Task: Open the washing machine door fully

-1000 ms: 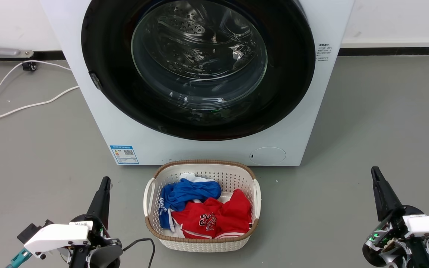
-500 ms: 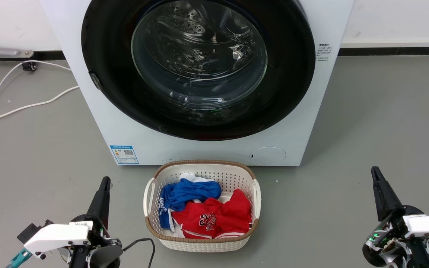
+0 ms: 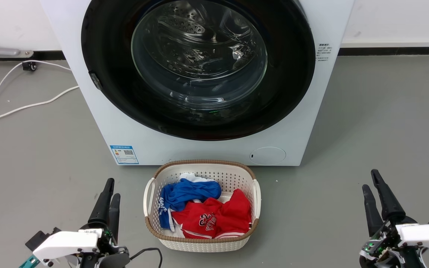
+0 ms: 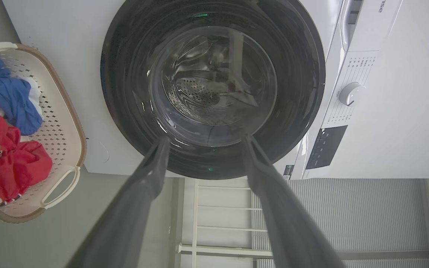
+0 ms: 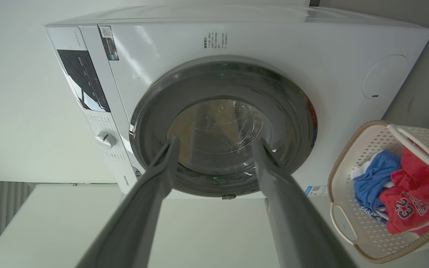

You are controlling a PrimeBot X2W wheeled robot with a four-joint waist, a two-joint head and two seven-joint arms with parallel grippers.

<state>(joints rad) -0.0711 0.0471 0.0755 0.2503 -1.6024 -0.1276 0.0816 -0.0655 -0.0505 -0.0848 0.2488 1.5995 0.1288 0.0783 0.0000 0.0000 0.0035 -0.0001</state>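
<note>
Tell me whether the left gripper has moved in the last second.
Yes: the left gripper has shifted slightly toward the laundry basket, which stayed put.

Washing machine (image 3: pixel 311 123) white, door (image 3: pixel 106 74) glossy black, label (image 3: pixel 124 154) blue. Basket (image 3: pixel 199 243) white, diamond-perforated, brown woven rim. Blue garment (image 3: pixel 190 191), red jersey (image 3: pixel 222 217) printed 23. Floor (image 3: pixel 385 111) grey.

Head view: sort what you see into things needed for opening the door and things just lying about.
For the job:
washing machine door
washing machine
left gripper, open
right gripper, open

Lying about:
laundry basket
red and blue clothes in it
white cable
</note>
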